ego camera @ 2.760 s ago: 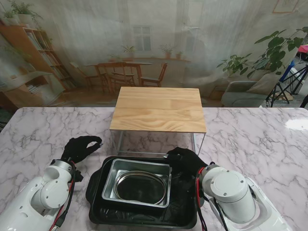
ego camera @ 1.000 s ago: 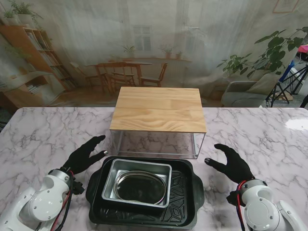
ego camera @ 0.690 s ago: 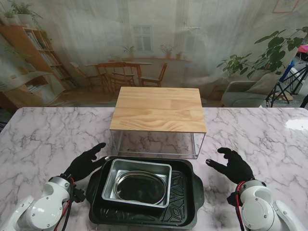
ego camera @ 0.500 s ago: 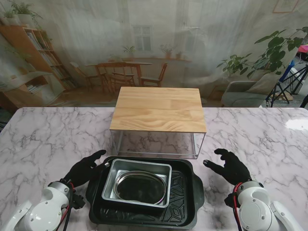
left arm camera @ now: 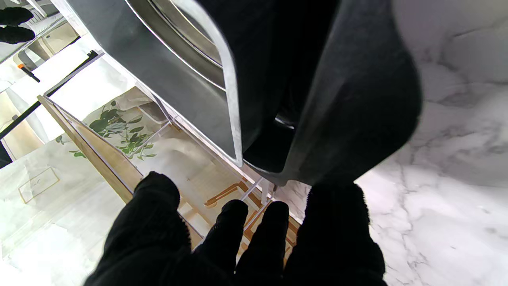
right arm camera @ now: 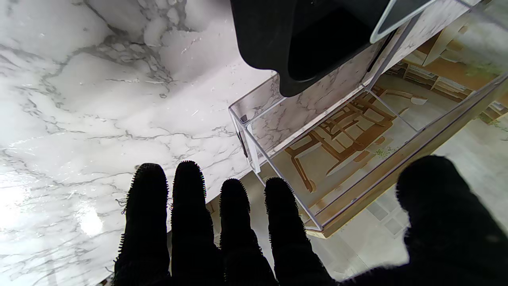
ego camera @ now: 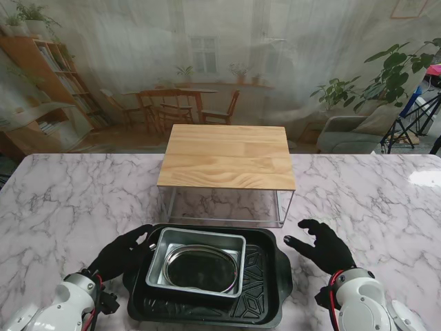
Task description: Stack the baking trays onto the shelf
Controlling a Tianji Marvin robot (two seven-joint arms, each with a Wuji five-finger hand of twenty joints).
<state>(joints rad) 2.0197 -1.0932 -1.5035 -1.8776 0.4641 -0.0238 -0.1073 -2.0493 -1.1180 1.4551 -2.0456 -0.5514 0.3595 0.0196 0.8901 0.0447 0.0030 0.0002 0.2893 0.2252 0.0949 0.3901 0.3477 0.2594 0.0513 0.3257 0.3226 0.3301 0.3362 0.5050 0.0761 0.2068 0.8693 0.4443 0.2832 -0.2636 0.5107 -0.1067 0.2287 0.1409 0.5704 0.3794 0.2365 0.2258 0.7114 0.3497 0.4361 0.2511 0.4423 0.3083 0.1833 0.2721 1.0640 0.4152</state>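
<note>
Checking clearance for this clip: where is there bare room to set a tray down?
The wooden shelf top is bare. Marble table is free on both sides. Crowded: the nested black tray, with left hand and right hand flanking it.

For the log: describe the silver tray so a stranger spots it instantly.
On the marble table, just nearer to me than the wooden-topped shelf, sits a large black baking tray. The silver tray lies nested inside it: shiny, rectangular and smaller.
</note>
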